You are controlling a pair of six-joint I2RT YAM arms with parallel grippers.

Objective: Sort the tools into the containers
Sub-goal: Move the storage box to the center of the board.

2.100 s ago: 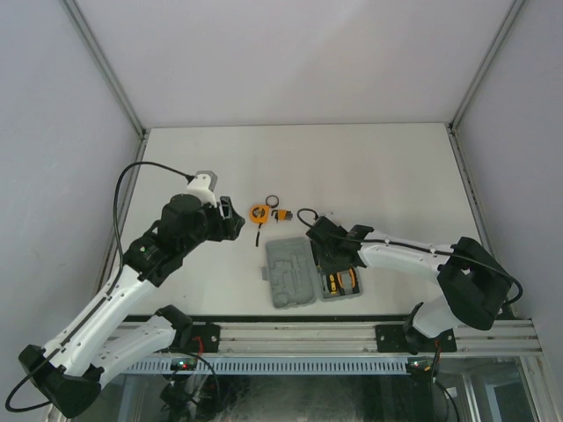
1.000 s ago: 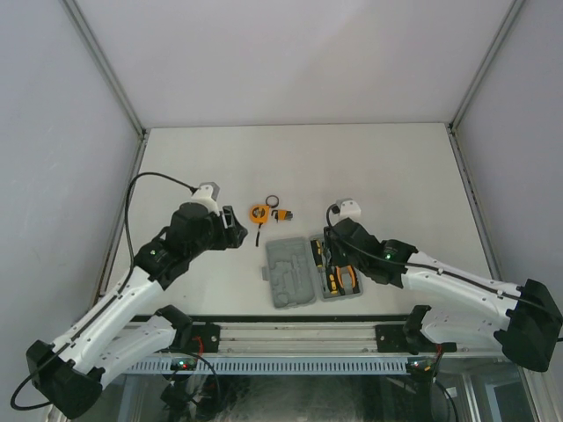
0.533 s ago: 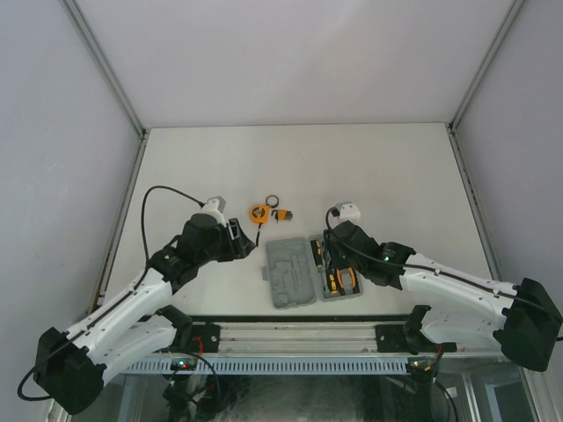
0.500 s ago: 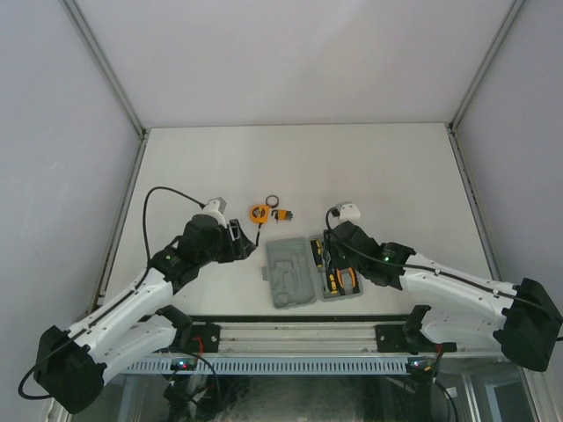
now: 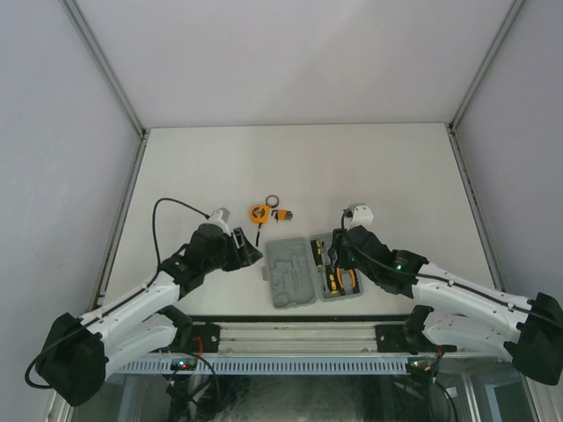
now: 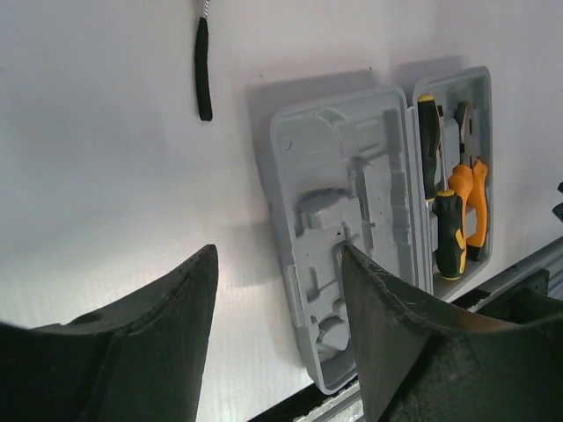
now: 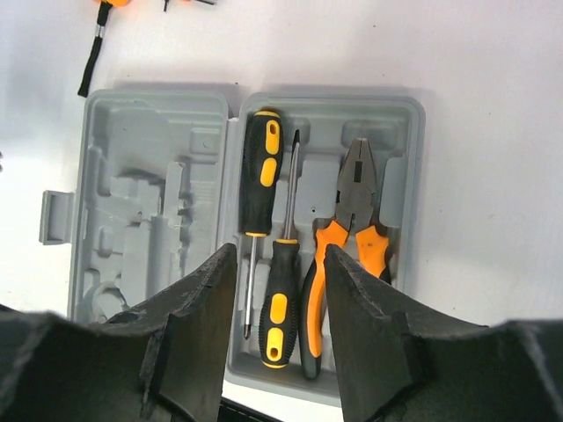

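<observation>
The grey tool case (image 5: 291, 273) lies open on the table (image 5: 387, 176), its two halves side by side. Its right half holds two black-and-yellow screwdrivers: one (image 7: 261, 176) with the handle toward the case's far edge, the other (image 7: 280, 308) just right of it with the handle toward the near edge. The orange-handled pliers (image 7: 354, 230) sit right of them in the same half, jaws pointing to the far edge. The left half (image 7: 141, 176) shows only bare moulded recesses.

Beyond the case's far left corner, on the table, lies the round orange tape measure (image 5: 259, 212), its black strap (image 6: 203, 70) trailing toward the case. The small hex key set (image 5: 283, 213) is just right of the tape measure, and the black ring (image 5: 273, 200) lies just beyond the two.

The left fingers (image 6: 149, 343) stand apart with nothing between them, just left of the case. The right fingers (image 7: 193, 334) also stand apart, gripping nothing, above the case's right half over the screwdrivers.
</observation>
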